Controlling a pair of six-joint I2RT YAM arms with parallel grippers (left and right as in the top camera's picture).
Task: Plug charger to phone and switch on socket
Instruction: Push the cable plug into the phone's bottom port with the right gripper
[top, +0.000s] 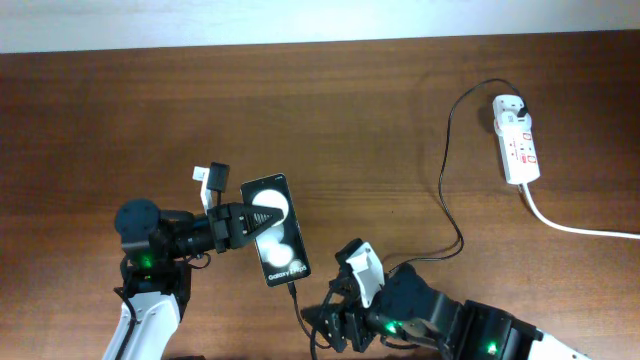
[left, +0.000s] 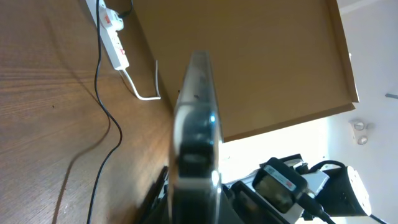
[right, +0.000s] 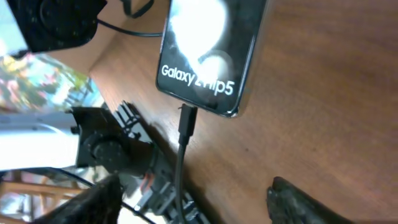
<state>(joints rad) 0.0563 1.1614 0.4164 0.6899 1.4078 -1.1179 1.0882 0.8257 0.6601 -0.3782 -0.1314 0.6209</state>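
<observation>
Connector of the charger looks seated in the phone, clamped by the left fingers near the worktop front, right fingers spread empty; only setting the phone down and switching the far-right socket seem left.

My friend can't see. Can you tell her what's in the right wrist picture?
A black phone reading Galaxy Z Flip5 shows over a brown wooden table; the tip of the black charger meets its bottom edge.

Charger tip meets the lettered end of the phone.
</observation>
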